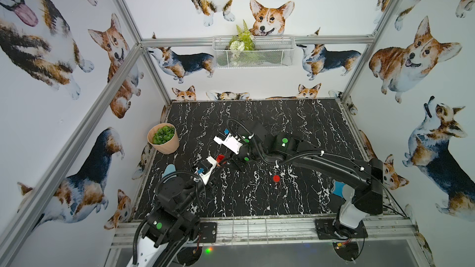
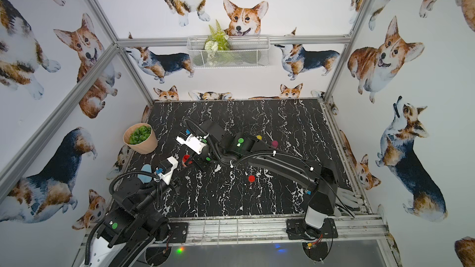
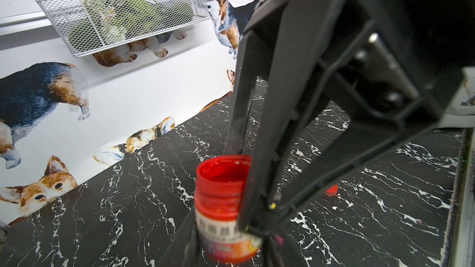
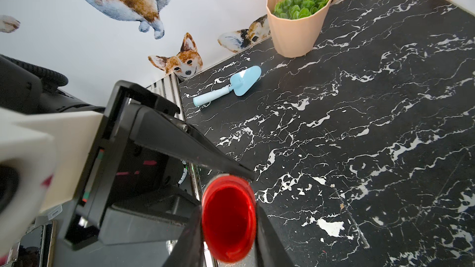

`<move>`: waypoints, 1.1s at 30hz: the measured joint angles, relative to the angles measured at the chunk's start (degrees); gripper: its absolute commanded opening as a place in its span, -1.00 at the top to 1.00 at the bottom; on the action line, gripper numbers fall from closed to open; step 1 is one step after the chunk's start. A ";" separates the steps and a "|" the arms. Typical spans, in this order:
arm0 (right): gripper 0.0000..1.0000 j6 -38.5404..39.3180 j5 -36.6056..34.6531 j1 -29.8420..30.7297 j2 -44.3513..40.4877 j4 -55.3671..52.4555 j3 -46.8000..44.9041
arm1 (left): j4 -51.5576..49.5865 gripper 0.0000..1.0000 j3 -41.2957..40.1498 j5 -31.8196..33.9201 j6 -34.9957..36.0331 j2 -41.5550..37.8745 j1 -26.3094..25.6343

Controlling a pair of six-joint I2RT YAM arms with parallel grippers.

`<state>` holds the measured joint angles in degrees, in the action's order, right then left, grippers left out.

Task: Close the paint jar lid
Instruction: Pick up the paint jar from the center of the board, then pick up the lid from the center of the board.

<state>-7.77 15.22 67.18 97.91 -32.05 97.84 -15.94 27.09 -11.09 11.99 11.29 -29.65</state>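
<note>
Lying flat nearest the arm bases, round red plastic lid [image 1: 276,178] sits alone on black white-veined marble-pattern table [image 1: 282,206]; half cut off in the left wrist view. Beyond it, leftward and well apart: small open red paint jar with printed label [image 3: 221,201], only a red sliver between the arms in both top views; left gripper [image 3: 228,237] clamped on its labelled body, right gripper [image 4: 228,217] closed against either side of its mouth. Farther back, small yellow-topped item [image 2: 259,137] and small pink-topped item [image 2: 274,144] peek over the right arm in a top view, too small to identify.
</note>
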 measured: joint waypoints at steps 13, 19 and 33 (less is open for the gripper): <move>-0.42 0.24 -3.82 0.04 -4.09 1.18 -3.04 | -0.35 0.34 0.09 -0.52 0.00 0.33 0.00; -0.43 0.26 -9.70 -0.39 -12.98 2.75 -10.60 | -0.48 0.34 0.20 -0.52 0.04 0.09 0.00; -0.27 -8.68 -28.06 -7.48 -26.62 5.68 -47.89 | -0.39 0.34 0.22 -5.42 -0.20 -4.52 0.00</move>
<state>-16.45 -12.84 59.70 71.29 -26.37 49.95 -16.34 27.31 -16.51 11.79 6.76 -29.65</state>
